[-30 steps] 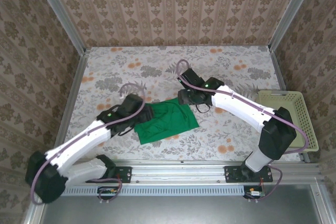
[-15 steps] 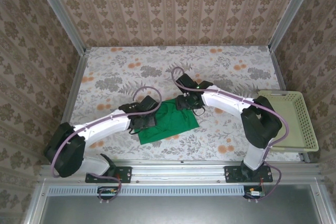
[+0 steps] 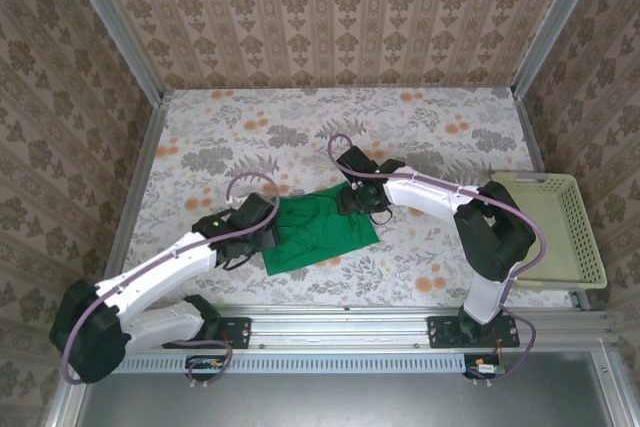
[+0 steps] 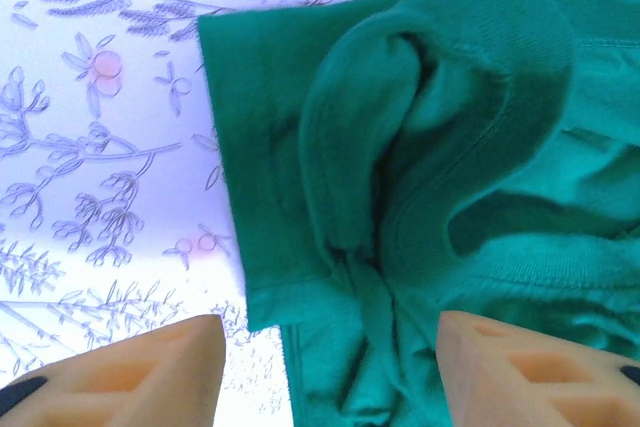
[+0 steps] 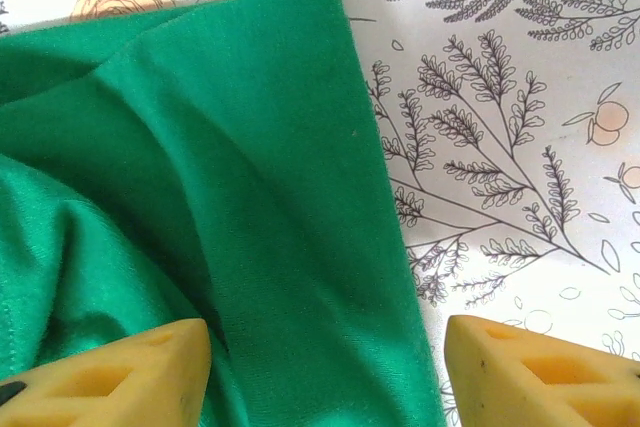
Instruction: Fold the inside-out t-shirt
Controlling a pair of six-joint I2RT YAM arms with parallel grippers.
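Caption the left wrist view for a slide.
Open left gripper above the bunched edge of the green t-shirt on the floral table.

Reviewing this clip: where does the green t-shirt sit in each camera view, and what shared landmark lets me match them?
Top external: the t-shirt lies near the centre, slightly below the middle.
Left wrist: the t-shirt covers the centre and right, bunched in folds.
Right wrist: the t-shirt covers the left half, its edge running top to bottom.
Shared landmark: the floral tablecloth beside the shirt's edge.
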